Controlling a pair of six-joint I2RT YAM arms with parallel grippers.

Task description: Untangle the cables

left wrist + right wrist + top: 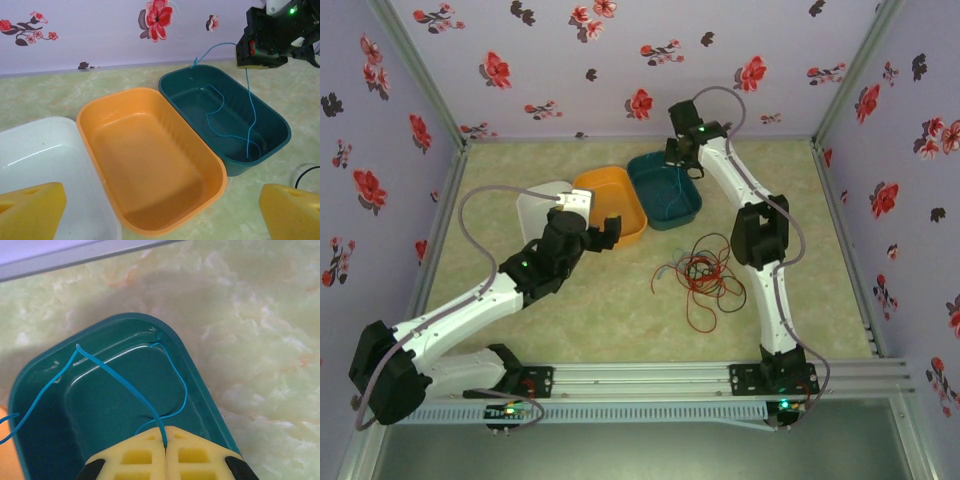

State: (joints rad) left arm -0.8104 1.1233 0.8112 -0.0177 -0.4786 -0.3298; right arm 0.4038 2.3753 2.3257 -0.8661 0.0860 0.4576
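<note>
Left claw [602, 232] hangs with its fingers wide apart and nothing between them. It sits just above the near rim of the orange tub [150, 165], with a white tub [35, 150] to its left, and looks parked until a cable is ready for it. Beyond it and to its right, the right claw [165, 445] is pinched together on the blue cable [252, 110], holding it over the teal tub [280, 135] so the slack coils directly beneath the fingers. I judge this is sorting by colour. Behind that claw, toward the bases, the red cable [695, 312] and black cable [698, 268] lie knotted together on the table [620, 320].
</note>
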